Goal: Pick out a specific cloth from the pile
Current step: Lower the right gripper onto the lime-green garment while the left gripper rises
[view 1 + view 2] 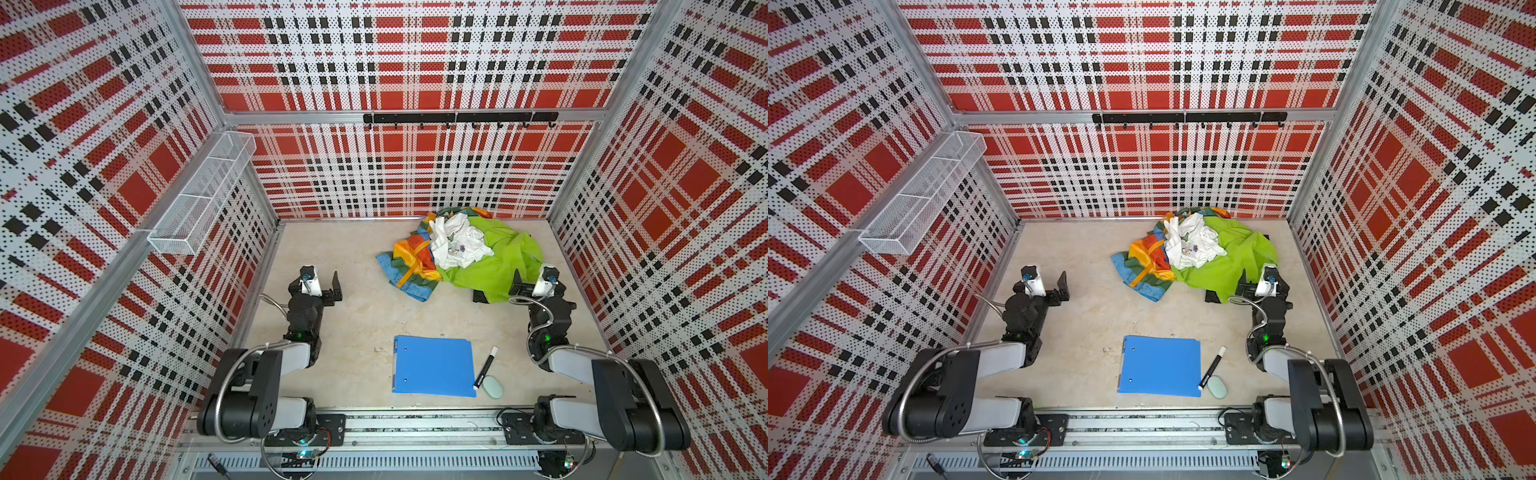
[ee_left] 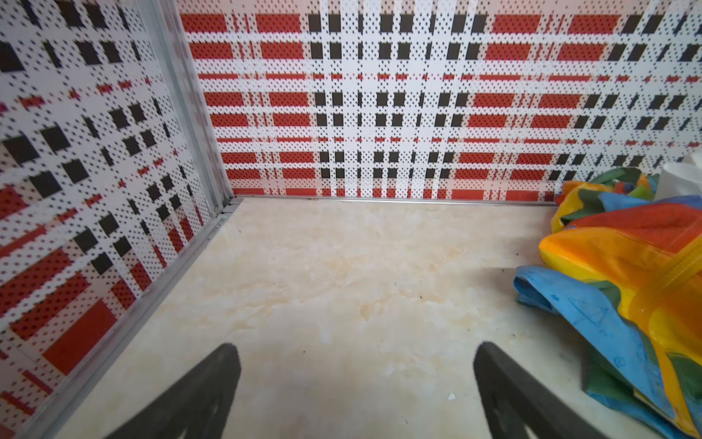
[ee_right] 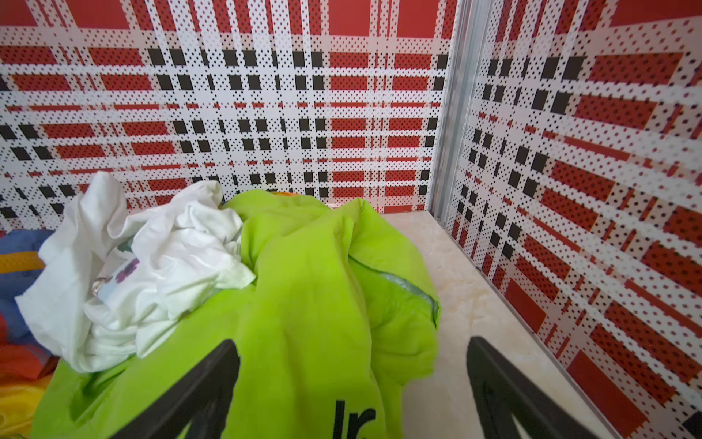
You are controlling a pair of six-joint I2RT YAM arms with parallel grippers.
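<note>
The lime green garment forms the right-hand part of the pile, which lies beyond the blue folder, towards the back wall and a little to the folder's right. A crumpled white cloth rests on the garment's upper part. The rainbow striped cloth spreads out on the side of the pile nearer the folder's left edge. This leaves the green fabric bare only on the edge facing the folder and on its right flank. A scrap of black fabric peeks out from under the folder-facing edge.

The right gripper sits at that bare edge, beyond the folder's right side. Its jaws are spread wide with nothing clamped, and a green fold carrying dark lettering lies between and below them. The views do not show whether a finger touches the fabric. This placement looks chosen so that a pinch would catch green cloth alone, without the white or striped pieces.

The left gripper is beyond the folder and well to its left. It is also fully spread and empty, over bare tabletop just beside the striped cloth, likely keeping clear or ready to pin the rest down. A marker lies just beside the folder's right edge, apart from the pile.
</note>
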